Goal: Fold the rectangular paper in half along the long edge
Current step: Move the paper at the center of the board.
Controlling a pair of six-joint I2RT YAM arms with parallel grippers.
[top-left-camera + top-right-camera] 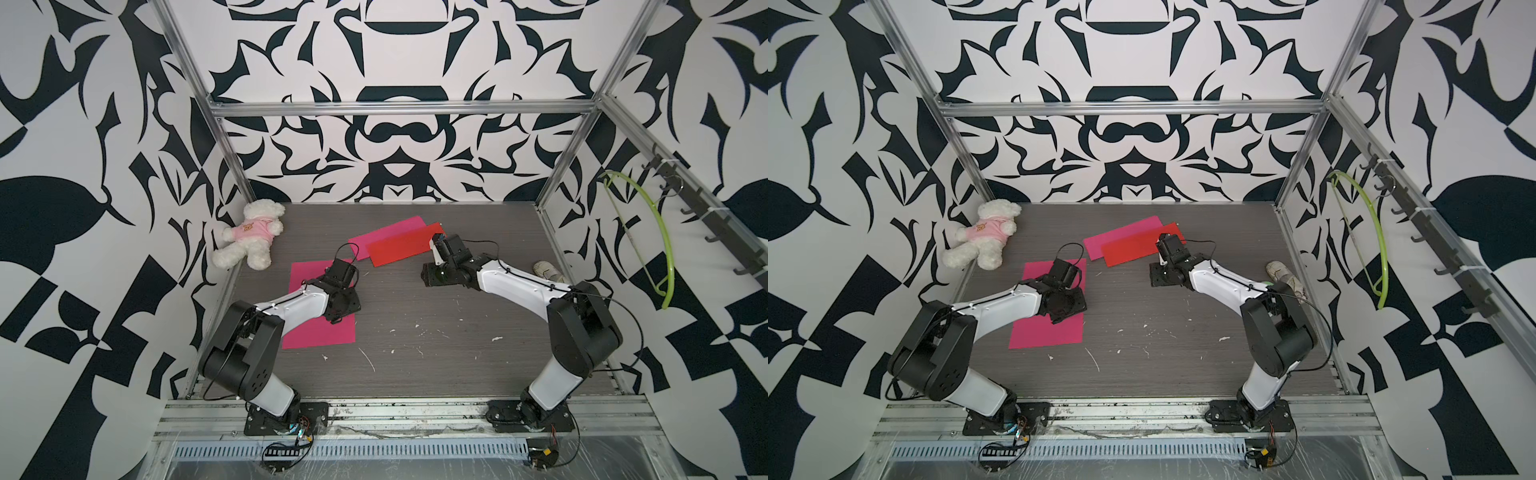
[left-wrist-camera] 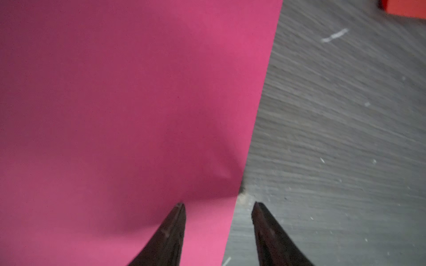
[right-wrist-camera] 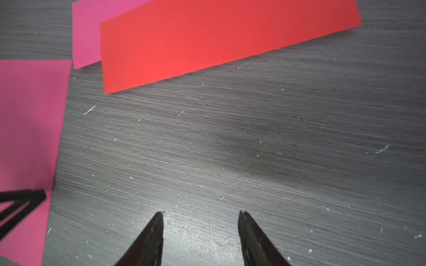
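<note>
A pink rectangular paper (image 1: 320, 332) lies flat on the left half of the grey table (image 1: 436, 353), its long edges running front to back; both top views show it (image 1: 1050, 332). My left gripper (image 2: 217, 203) points down at the paper's right long edge. Its jaws are open and straddle that edge, one finger (image 2: 170, 230) over the paper (image 2: 115, 92) and the other over bare table. The paper bulges slightly just ahead of the tips. My right gripper (image 3: 200, 211) hangs open over bare table right of the paper (image 3: 30, 115), holding nothing.
A red folded sheet (image 1: 405, 249) overlaps a pink folded sheet (image 1: 386, 235) at the back middle. A white teddy bear (image 1: 253, 235) sits in the back left corner, a shoe (image 1: 548, 270) at the right edge. A green hanger (image 1: 660, 241) hangs on the right wall.
</note>
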